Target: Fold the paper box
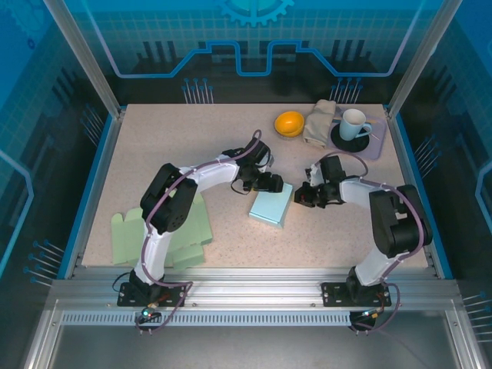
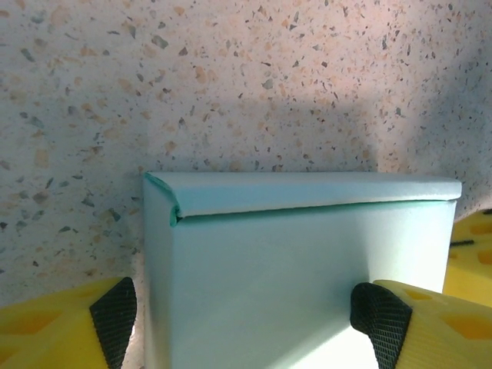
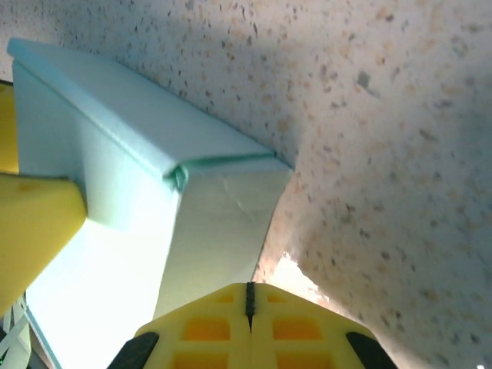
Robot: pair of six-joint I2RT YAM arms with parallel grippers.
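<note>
Mid-table, the pale blue box (image 1: 270, 205) lies closed, lid flap tucked along its far edge. Left hand (image 1: 267, 183) sits at that edge with its fingers spread wide, one pad (image 2: 114, 311) just off the box's side, the other over its face, gripping nothing. Right hand (image 3: 247, 296) is pinched shut and empty, nosed up beside the end flap. Looks like the last tuck, nearly done. One corner puckers, so the next move wants a gentle press along that seam without shoving the box across the table (image 1: 154, 138).

Speckled table (image 1: 192, 138): blue box (image 1: 270, 206) centre, green flats (image 1: 127, 234) near-left, orange bowl (image 1: 290, 123), cloth (image 1: 319, 121) far-right.
</note>
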